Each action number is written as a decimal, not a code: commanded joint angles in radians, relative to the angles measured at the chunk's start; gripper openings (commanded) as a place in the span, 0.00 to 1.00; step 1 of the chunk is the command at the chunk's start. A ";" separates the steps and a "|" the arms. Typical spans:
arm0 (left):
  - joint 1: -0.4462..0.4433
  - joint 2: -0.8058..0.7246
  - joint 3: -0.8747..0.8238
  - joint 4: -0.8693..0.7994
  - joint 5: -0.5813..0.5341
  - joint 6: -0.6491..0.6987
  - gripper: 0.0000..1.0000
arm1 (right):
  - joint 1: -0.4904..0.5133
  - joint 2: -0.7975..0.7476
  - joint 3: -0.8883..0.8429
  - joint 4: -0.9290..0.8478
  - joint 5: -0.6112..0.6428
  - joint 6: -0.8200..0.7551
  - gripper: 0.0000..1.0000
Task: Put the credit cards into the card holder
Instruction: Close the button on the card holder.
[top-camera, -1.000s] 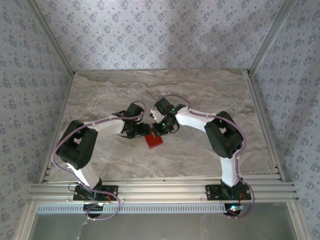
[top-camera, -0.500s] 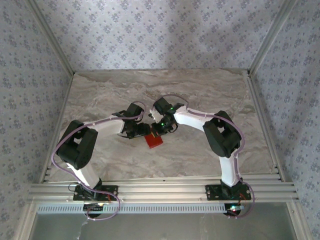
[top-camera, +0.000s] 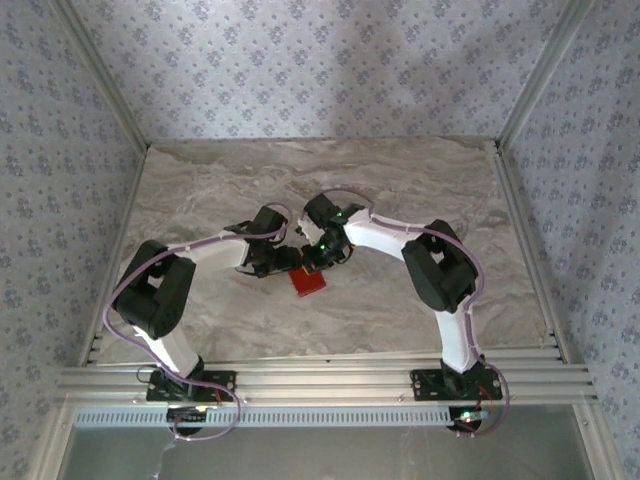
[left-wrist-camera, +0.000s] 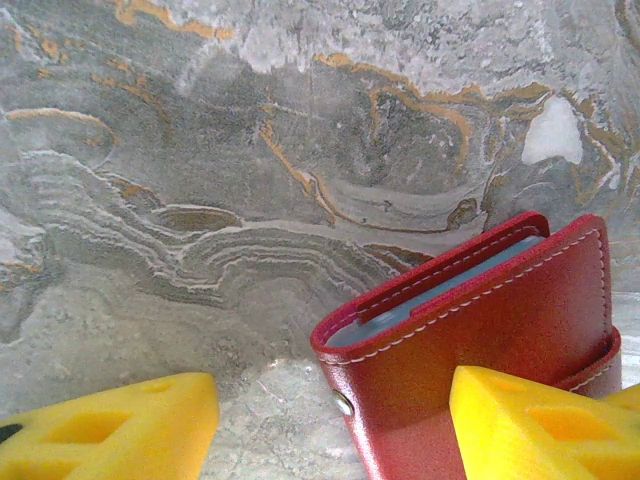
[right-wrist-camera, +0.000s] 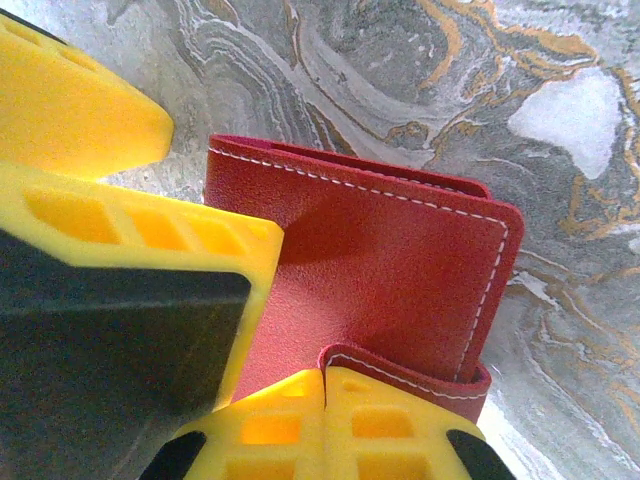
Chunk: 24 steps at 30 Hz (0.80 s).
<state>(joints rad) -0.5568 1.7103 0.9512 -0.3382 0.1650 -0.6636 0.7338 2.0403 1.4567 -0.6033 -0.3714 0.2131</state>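
Card holder (left-wrist-camera: 480, 330): red, folded, lower right, cut off by frame edge. Left gripper (left-wrist-camera: 325, 425) jaws wide apart. Right gripper (right-wrist-camera: 325, 400) closed; hold unclear.

The left arm (top-camera: 160, 290) and right arm (top-camera: 440, 270) bend inward, wrists almost meeting at mid-frame in the overhead view. The left tool (left-wrist-camera: 330, 425) has its fingers (left-wrist-camera: 110, 430) spread wide; the right tool (right-wrist-camera: 325, 405) seems pressed fully shut.

Soft, even light, weak shadows; overhead view hazy and pale, close views sharp on the surface (left-wrist-camera: 200, 200).
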 joint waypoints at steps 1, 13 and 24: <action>-0.016 0.074 -0.022 0.072 0.066 -0.005 0.65 | 0.007 0.083 -0.027 -0.053 0.063 0.006 0.00; 0.040 -0.030 -0.067 0.068 0.066 -0.009 0.65 | 0.004 0.039 -0.053 -0.003 0.084 0.030 0.10; 0.108 -0.330 -0.151 0.023 -0.061 0.018 0.74 | -0.011 -0.069 -0.110 0.116 0.089 0.103 0.39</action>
<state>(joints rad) -0.4522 1.4563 0.8108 -0.2939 0.1627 -0.6624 0.7376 1.9869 1.3823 -0.5018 -0.3676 0.2893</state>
